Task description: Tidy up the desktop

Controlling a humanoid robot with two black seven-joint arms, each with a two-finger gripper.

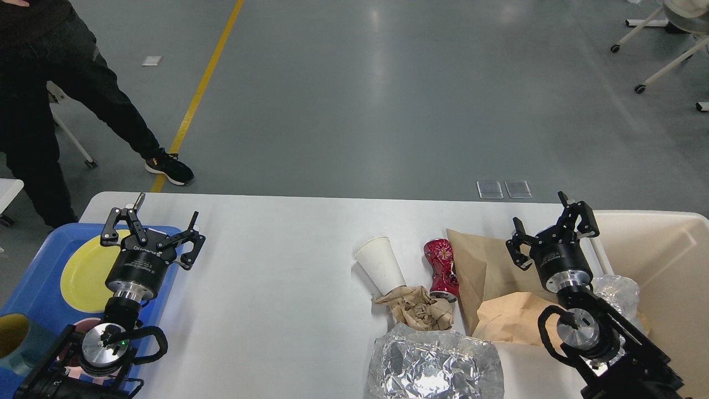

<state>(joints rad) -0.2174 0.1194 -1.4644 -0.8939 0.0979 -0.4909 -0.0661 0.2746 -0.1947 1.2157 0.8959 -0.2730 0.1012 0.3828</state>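
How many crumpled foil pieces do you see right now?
2. One foil piece lies at the desktop's near edge; another foil piece sits in the beige bin behind the right arm. More may be hidden.

We see an evenly bright, sharp view lit from overhead, with pale streaks of glare on the glossy grey floor (pixel 382 83). The crumpled silver foil sheet (pixel 432 366) glints, and soft shadows sit on the large white rectangular desktop (pixel 277 277).
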